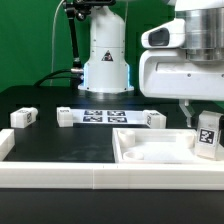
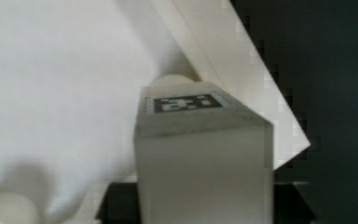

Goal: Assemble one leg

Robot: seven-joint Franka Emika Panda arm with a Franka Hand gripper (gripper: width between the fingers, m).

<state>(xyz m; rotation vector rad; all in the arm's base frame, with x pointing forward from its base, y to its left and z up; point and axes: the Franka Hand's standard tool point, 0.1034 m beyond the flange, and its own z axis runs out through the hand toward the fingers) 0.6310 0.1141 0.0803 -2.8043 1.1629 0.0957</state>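
My gripper is shut on a leg, a small white block with a black-and-white tag, and holds it upright at the right end of the large white board with raised rim. In the wrist view the leg stands between my dark fingers, tag outward, over the board's surface close to its rim. I cannot tell whether the leg's far end touches the board. Another leg lies at the exterior view's left.
The marker board lies mid-table, with small white blocks at its left end and right end. A low white wall runs along the front and up the left side. The robot base stands at the back.
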